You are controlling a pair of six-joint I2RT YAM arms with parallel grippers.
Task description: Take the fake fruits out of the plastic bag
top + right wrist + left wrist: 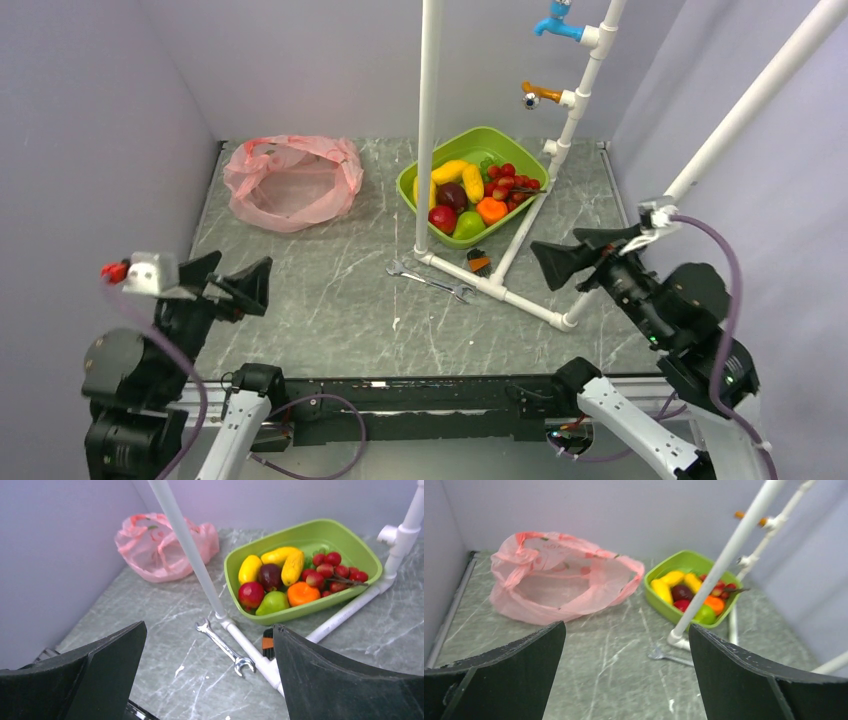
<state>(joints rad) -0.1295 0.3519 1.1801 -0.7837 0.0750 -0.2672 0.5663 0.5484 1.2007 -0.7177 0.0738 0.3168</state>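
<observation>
Fruits point(470, 195) in the green tub point(520, 150), pink plastic bag point(293, 182) slack beside it: the job looks done.

The green pear point(468, 224), red apple point(443, 217), yellow items point(460, 178) and red grape cluster point(510, 183) lie heaped in the tub at the back of the table, right of middle. The bag sits well apart to its left near the back corner, mouth gaping. I can make out nothing inside its thin skin, so I judge there is nothing left to lift out. The left gripper point(235, 278) and right gripper point(565, 245) hang at the near edge, each with jaws spread wide and nothing between them. A wrench point(432, 280) lies in front of the tub at the foot of a white pipe frame point(428, 130) on the grey-green marbled tabletop point(320, 300). Plain lilac walls close it in on three sides.
</observation>
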